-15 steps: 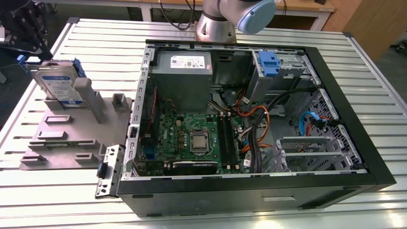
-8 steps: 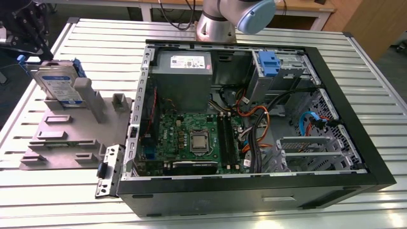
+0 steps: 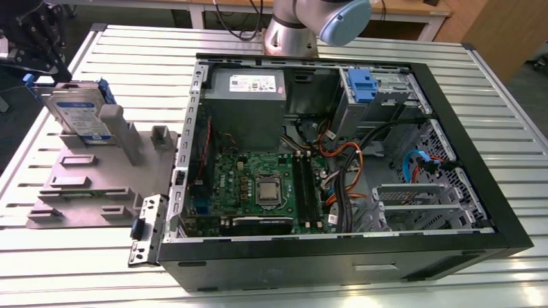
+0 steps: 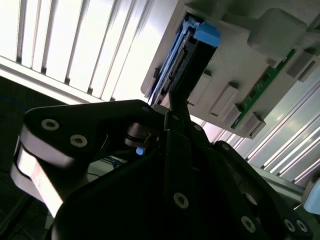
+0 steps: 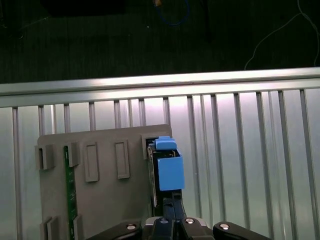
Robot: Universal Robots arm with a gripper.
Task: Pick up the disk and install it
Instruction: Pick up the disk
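Exterior view: the disk [image 3: 79, 117] stood on edge in a grey fixture [image 3: 94, 186] on the slatted table [image 3: 479, 83], at nine o'clock from the open computer case [image 3: 505, 218]. The gripper [image 3: 38, 51] hung at eleven o'clock from the disk, near its upper edge.

Second wrist view: the disk's narrow edge [image 4: 186, 62] lay dead ahead of the gripper [image 4: 167, 117], at its twelve o'clock. Contact could not be confirmed.

First wrist view: the disk's blue rail [image 5: 169, 172] sat just beyond the gripper [image 5: 172, 207], with the fixture [image 5: 105, 200] alongside. Whether the gripper was apart or clamped could not be told.
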